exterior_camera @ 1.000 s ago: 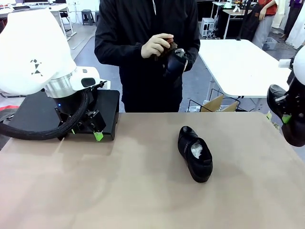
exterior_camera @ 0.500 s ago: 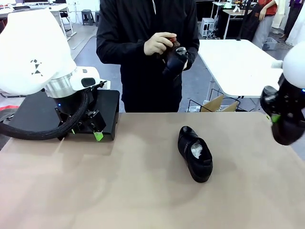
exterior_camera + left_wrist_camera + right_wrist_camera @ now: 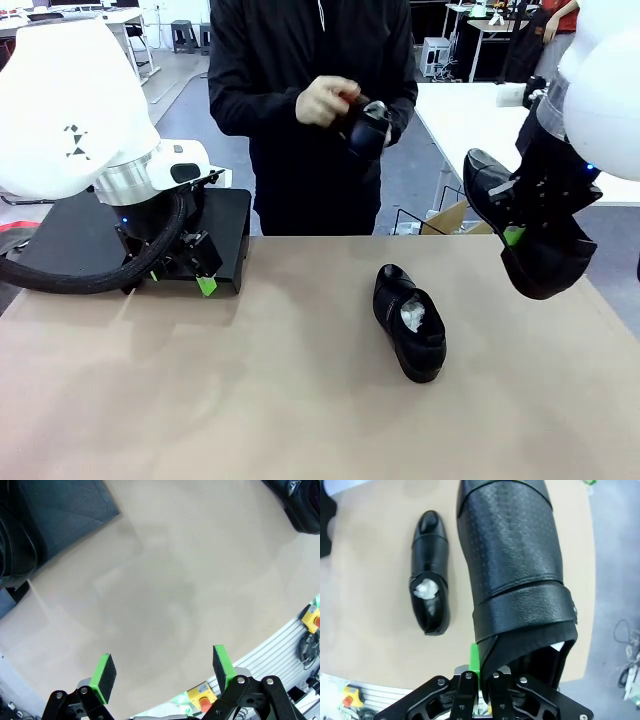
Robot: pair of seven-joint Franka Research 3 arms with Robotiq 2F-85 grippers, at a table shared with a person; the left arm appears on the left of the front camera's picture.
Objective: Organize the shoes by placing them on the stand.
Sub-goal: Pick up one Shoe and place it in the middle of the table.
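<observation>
Loads of bare table (image 3: 250, 400) across the whole near side and the left-middle, nothing to dodge there. The only thing on the surface besides the stand is the loose shoe (image 3: 408, 322), lying right of centre. The stand (image 3: 70, 235) sits in the far left corner. The left gripper (image 3: 180, 280), jaws wide, hangs right at its front edge, so that way in is blocked. Over the right edge, the right gripper (image 3: 514, 238) clamps the carried shoe (image 3: 545, 265) in the air, with a clear gap to the loose shoe.
</observation>
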